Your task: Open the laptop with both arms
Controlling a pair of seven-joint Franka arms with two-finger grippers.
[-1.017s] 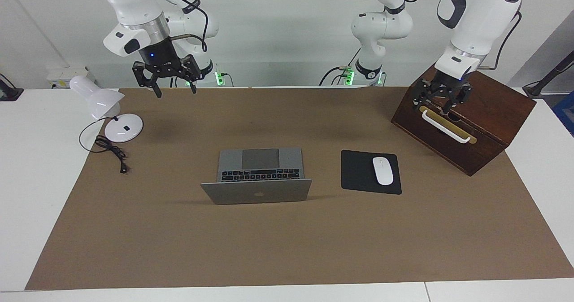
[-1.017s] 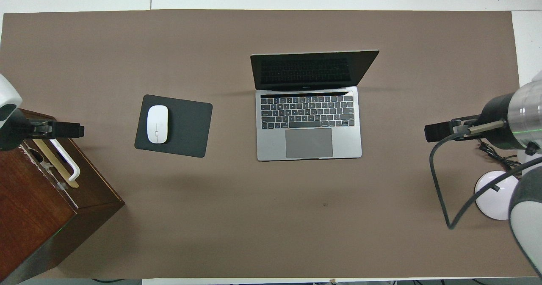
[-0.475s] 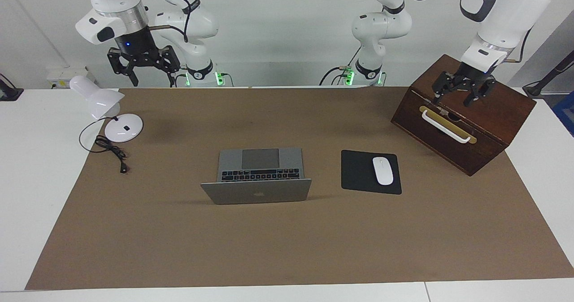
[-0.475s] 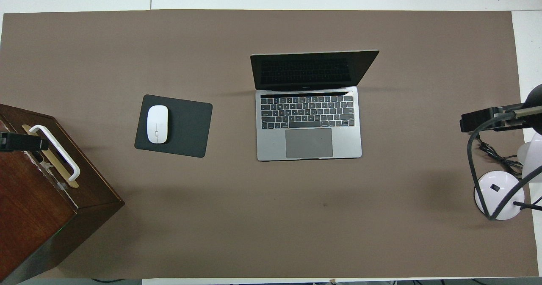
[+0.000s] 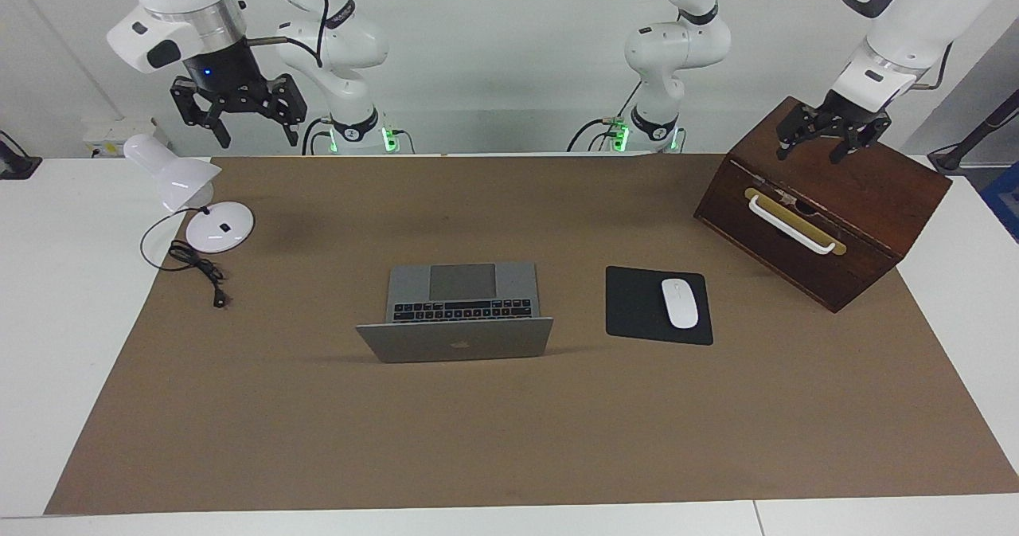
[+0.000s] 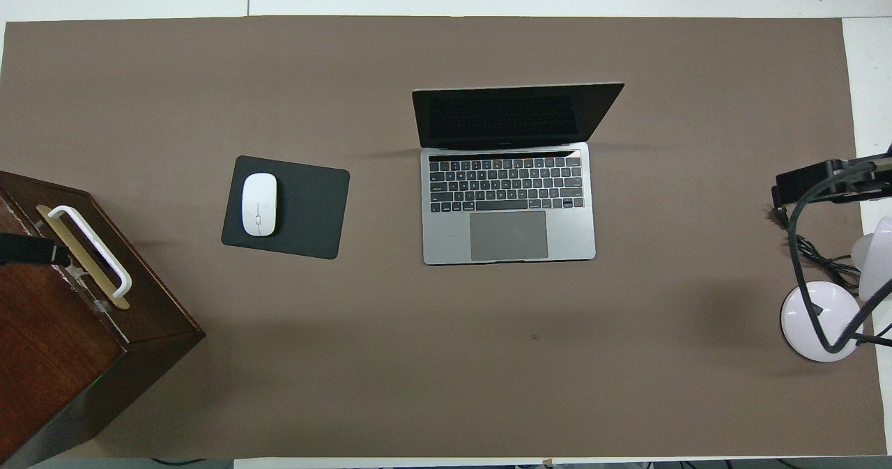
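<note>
Laptop (image 5: 455, 313) already standing open; left gripper (image 5: 833, 130) spread over wooden box (image 5: 824, 205), right gripper (image 5: 239, 110) spread over desk lamp (image 5: 187, 193); best left parked, clear of lid

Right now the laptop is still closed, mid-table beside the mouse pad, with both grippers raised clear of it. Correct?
Not quite: the laptop is open, its lid upright and its keyboard showing in the overhead view. It does lie beside the mouse pad, with both grippers raised clear.
</note>
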